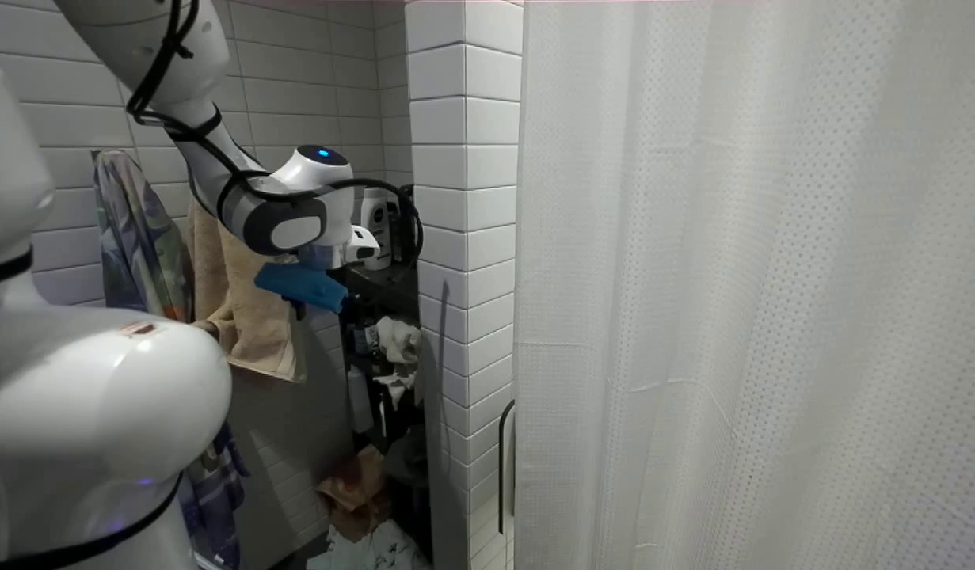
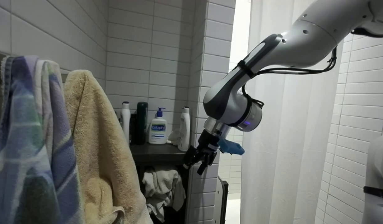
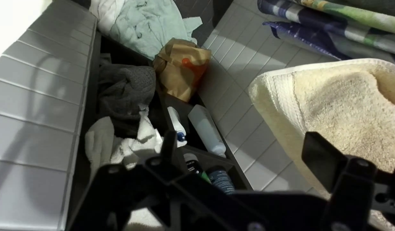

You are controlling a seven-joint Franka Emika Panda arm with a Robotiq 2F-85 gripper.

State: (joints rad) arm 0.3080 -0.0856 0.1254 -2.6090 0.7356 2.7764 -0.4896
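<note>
And here's the pincer (image 3: 242, 141), empty as can be, its fingers (image 3: 323, 157) spread wide around nothing. Nearest neighbour in the wrist view: the beige towel (image 3: 345, 99), hanging at three o'clock (touching or merely close, I can't say). By my reading the reach is still under way, the grip not yet made; no hold yet on anything. White cloth (image 3: 133, 147) spills at nine, a pale bottle (image 3: 207, 130) just above nine, a paper bag (image 3: 181, 70) further off towards eleven. Over to an exterior view: the dark table (image 2: 157, 151) juts in at ten o'clock of the pincer, tightening the space, a white bottle (image 2: 184, 133) and a pump bottle (image 2: 158, 133) standing on it. Also in an exterior view, the tiled pillar (image 1: 465, 237) blocks three o'clock, and past it hangs the white curtain (image 1: 740, 285).
</note>
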